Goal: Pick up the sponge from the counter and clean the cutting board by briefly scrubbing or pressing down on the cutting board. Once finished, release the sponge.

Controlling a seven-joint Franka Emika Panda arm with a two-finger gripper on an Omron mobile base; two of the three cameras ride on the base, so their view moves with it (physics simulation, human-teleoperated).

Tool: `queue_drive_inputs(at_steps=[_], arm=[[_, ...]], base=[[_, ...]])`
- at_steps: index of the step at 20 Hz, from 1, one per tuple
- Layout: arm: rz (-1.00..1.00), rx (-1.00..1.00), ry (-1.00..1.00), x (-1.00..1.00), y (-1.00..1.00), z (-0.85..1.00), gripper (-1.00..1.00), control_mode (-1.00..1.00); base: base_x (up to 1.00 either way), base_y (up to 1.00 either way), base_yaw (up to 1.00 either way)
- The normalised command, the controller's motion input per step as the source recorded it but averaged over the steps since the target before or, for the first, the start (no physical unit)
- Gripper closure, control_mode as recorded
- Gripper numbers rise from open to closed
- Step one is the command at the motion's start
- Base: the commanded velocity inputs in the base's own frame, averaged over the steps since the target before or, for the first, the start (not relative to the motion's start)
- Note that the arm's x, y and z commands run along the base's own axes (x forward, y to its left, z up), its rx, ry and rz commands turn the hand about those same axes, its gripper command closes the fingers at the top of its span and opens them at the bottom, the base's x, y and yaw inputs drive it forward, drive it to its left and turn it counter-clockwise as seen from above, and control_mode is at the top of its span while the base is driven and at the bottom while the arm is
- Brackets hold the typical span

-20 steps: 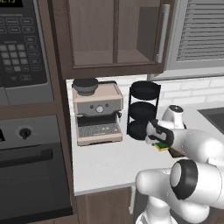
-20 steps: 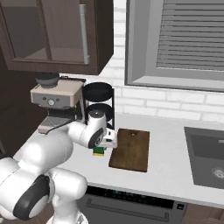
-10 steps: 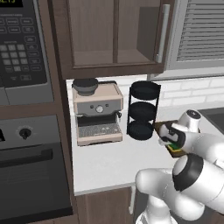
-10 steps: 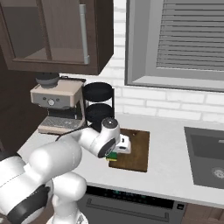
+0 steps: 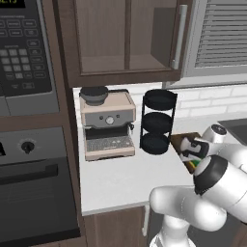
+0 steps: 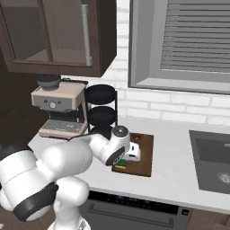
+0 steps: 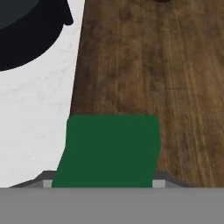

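Observation:
The sponge [image 7: 110, 148], green on top with a yellow underside [image 6: 119, 167], is clamped in my gripper [image 6: 124, 159], which is shut on it. It sits low over the front left corner of the dark brown cutting board [image 6: 143, 152], whose wood grain spreads beyond it in the hand view [image 7: 157, 65]. Whether the sponge presses on the wood cannot be told. From the left base view the gripper [image 5: 192, 158] and sponge [image 5: 192, 166] are partly hidden behind my own arm, with a strip of the board [image 5: 177, 139] showing. White counter [image 7: 35, 118] lies beside the board.
A black three-tier round rack [image 6: 101, 112] stands just left of the board, its base near the sponge [image 7: 26, 26]. A beige espresso machine [image 5: 107, 123] sits further left. A sink [image 6: 211, 161] is sunk into the counter at the right. Wall cabinets hang overhead.
My arm has swung right, carrying the sponge from the counter in front of the rack over to the cutting board's front left corner, and has come lower.

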Motion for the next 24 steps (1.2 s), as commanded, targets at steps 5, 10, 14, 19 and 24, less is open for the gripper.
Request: queue_drive_inputs(at_steps=[5,10,14,19,24], arm=[[-0.03,0.01,-0.10,0.01,0.00,-0.34,1.00,-1.00],[-0.03,0.00,-0.02,0.23,0.00,-0.32,1.00,-1.00],[-0.01,0.00,0.00,0.31,0.00,-0.17,1.00,-1.00],[0.00,0.01,-0.21,0.22,0.00,-0.38,1.00,-1.00],[0.00,0.08,-0.34,0.17,-0.01,-0.43,1.00,-1.00]], base=[[0.00,0.00,0.00],[0.00,0.00,0.00],[0.00,0.00,0.00],[0.00,0.00,0.00],[0.00,0.00,0.00]])
